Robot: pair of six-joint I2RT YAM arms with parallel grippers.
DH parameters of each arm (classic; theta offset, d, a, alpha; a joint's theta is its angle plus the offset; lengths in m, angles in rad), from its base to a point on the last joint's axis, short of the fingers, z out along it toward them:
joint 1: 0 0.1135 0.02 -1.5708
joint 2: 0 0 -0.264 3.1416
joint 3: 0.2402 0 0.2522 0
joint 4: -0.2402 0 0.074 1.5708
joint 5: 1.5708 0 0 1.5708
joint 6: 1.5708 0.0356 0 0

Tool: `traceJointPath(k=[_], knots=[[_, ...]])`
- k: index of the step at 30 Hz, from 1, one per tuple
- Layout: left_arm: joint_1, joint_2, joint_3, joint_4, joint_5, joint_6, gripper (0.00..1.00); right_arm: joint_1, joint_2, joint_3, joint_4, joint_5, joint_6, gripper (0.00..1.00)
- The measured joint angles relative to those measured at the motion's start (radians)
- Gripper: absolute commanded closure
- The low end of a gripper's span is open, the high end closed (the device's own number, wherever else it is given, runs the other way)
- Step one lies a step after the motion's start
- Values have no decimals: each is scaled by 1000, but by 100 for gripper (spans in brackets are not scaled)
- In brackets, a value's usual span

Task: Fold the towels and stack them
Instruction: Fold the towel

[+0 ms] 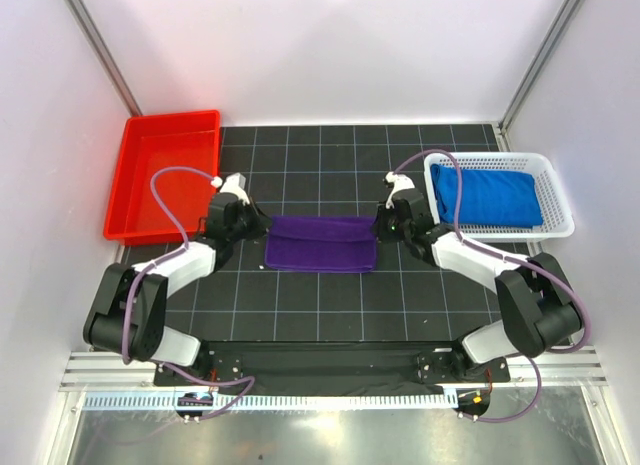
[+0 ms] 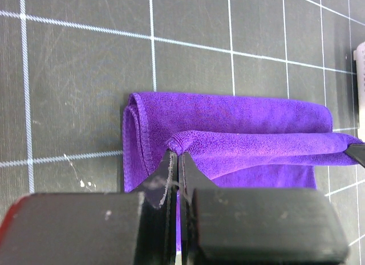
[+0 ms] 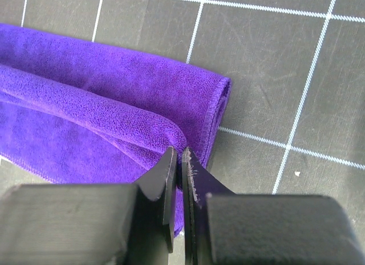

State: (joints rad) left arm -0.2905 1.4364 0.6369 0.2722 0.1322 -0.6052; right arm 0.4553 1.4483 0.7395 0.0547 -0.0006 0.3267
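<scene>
Top view: folded deep purple terry towel [image 1: 320, 243] lies mid black gridded surface [image 1: 330, 305], left claw [image 1: 263, 225] at its 9 o'clock end, right claw [image 1: 381, 226] at 3. Left wrist: claw pinching the upper fold's corner. Right wrist: same pinch.

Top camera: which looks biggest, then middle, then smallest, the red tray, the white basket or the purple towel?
1. The red tray and the white basket look about equally big here, too close to rank.
2. The purple towel is clearly the smallest, folded up on the mat between them.
</scene>
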Motion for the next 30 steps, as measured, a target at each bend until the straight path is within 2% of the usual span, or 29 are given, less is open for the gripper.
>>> traceJointPath(k=[30], knots=[[-14, -113, -92, -60, -19, -16, 100, 47, -102, -99, -3, 19, 36, 99]])
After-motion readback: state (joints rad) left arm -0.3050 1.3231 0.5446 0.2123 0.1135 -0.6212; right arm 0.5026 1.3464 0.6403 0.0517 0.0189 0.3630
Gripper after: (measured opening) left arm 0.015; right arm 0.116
